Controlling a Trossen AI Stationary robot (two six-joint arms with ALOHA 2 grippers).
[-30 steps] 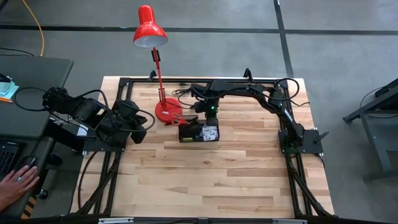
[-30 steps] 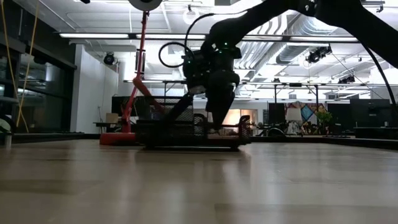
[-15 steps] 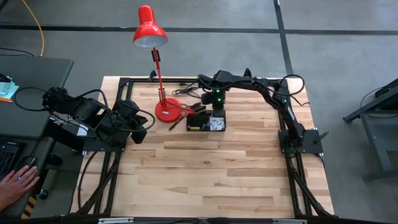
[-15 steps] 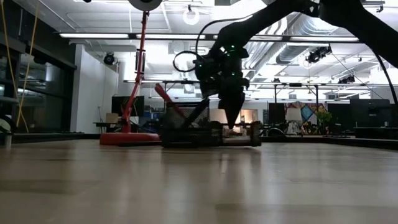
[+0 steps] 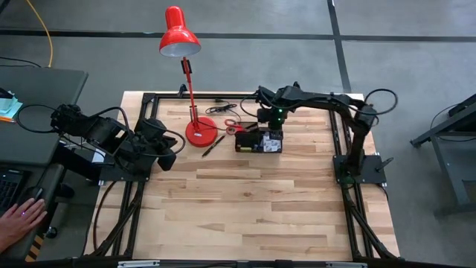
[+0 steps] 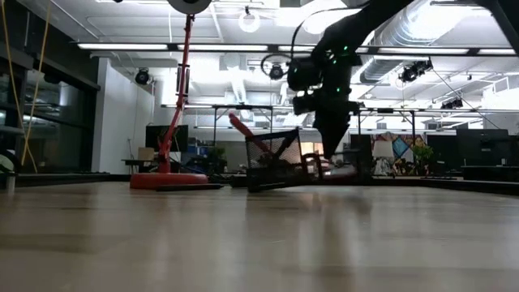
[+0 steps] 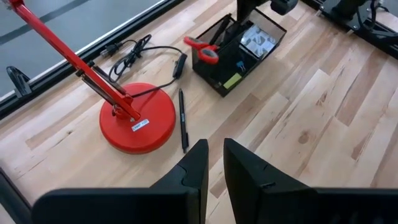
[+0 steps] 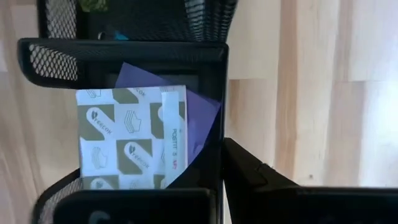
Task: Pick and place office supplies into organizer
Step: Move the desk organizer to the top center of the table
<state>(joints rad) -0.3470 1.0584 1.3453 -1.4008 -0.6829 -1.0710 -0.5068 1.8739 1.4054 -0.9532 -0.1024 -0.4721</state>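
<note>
The black mesh organizer sits on the far middle of the table, right of the lamp, and looks tilted in the low view. Red-handled scissors stick up out of it. A pale yellow pad and a purple pad under a white printed packet lie inside. One dark pen lies on the table by the lamp base. My right gripper is shut on the organizer's right end. My left gripper waits at the table's left edge, fingers almost together. My right gripper holds the organizer by the mesh wall at its right end, beside the purple pad. One finger is inside that compartment and the other finger outside, coming from above and pointing down. The held end looks raised, and the left end rests on the table.
The red desk lamp stands on its round base, its head beyond the far edge, and its cord trails behind. A black frame rail runs along the far edge. Bare wood lies toward the near side. A person's hand shows at far left.
My right gripper has moved toward the table's right and a little toward the far edge, staying shut on the organizer. The organizer has slid along with it, away from the lamp base, and now sits tilted where it lay flat before. The pen has stayed behind.
</note>
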